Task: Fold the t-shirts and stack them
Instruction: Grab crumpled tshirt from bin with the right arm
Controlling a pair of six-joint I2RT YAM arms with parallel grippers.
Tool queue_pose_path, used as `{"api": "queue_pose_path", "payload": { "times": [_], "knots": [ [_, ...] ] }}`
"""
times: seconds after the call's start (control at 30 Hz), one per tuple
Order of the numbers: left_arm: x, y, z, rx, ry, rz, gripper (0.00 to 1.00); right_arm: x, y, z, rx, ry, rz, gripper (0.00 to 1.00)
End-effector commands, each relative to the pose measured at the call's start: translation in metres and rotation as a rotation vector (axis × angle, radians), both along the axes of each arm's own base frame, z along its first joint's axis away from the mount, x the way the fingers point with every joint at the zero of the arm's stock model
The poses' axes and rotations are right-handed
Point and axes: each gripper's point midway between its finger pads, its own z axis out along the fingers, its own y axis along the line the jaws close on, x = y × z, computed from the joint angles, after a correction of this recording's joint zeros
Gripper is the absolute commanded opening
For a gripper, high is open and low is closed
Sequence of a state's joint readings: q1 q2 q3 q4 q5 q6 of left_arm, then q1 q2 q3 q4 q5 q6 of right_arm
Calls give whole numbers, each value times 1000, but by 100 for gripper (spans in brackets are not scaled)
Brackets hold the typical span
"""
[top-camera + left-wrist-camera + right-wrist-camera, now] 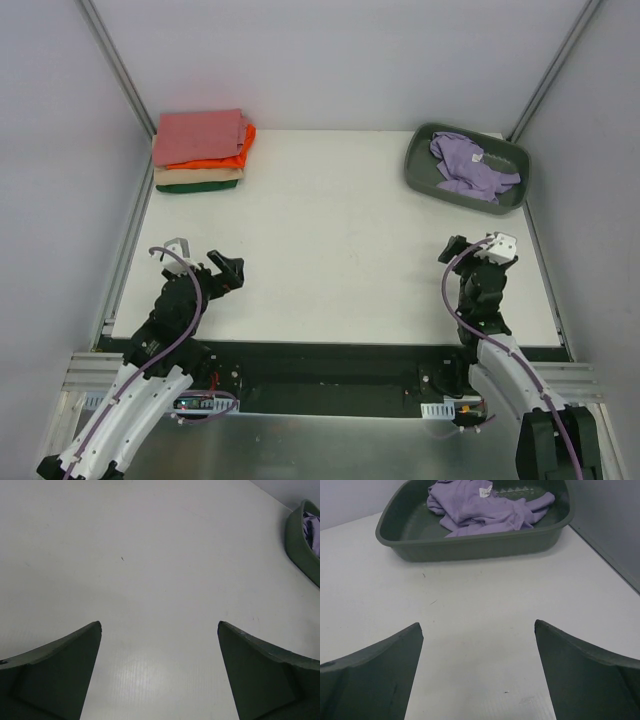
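Left wrist view puts the left gripper [159, 625] spread wide, released, with nothing between its dark green fingers [60, 675], above the bare white table [150, 555]. At the far right edge of that view only a sliver of the grey-green tub [296, 545] shows, with a scrap of purple cloth inside.

Right wrist view gives the same state for the right gripper [478, 624]: jaws apart, holding nothing, low over the table. Ahead of it, well apart from the fingertips, most of the tub shows. The lavender t-shirt [485, 510] lies crumpled inside, with a small white label near its top.

The stack of folded t-shirts [198, 140] appears only in the top external view. It sits at the table's far left corner, with salmon-pink on top, then orange, tan and dark green at the bottom. That view also places the tub at the far right corner and both arms by the near edge, well apart from either cloth.
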State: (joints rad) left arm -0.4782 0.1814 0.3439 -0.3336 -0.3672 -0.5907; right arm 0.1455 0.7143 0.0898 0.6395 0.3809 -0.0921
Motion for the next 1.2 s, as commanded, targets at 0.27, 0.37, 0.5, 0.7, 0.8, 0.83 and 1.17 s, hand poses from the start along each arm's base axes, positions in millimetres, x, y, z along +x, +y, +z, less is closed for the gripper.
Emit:
{"api": "queue_pose_path", "payload": {
  "times": [0.27,0.37,0.5,0.7,0.8,0.83,1.17],
  "knots": [
    [0,-9,13,-52,-44,-38,99,9,-2,12,40,10,-31,96],
    [0,-11,12,-52,-34,-45,99,31,9,42,21,62,21,96],
    [1,-11,12,-59,-21,-37,99,62,3,68,-26,175,-32,96],
    [3,-13,10,-60,4,-33,99,120,-8,91,-24,395,-52,96],
    [6,-8,12,-67,10,10,99,148,-16,89,-13,499,-77,96],
    [7,-6,14,-65,10,19,99,159,-18,85,-3,525,-81,95],
    [18,-2,8,-10,60,66,99,239,-52,24,60,726,-98,96]
  ]
}}
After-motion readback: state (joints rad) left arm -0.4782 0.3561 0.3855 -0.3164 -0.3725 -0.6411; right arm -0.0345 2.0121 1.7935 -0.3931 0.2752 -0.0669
